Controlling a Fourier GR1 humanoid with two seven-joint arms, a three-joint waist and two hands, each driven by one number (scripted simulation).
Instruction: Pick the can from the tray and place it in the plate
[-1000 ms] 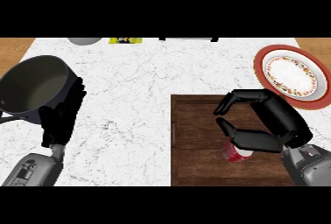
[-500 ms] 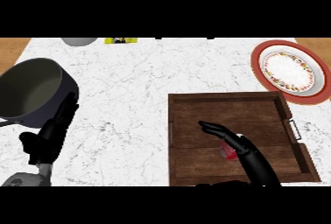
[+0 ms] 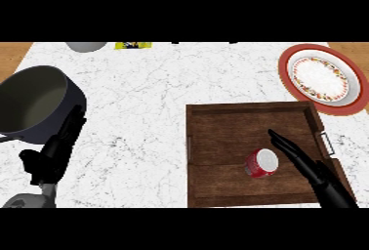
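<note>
On the wooden tray the red can stands upright, pale end up, just left of your right hand, its fingers straight and holding nothing, so it is far nearer than your left hand.

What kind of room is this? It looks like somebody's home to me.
Most likely a kitchen counter: a white marble worktop bearing a dark cooking pot, a red-rimmed plate, and a wooden tray with a red can on it.
</note>
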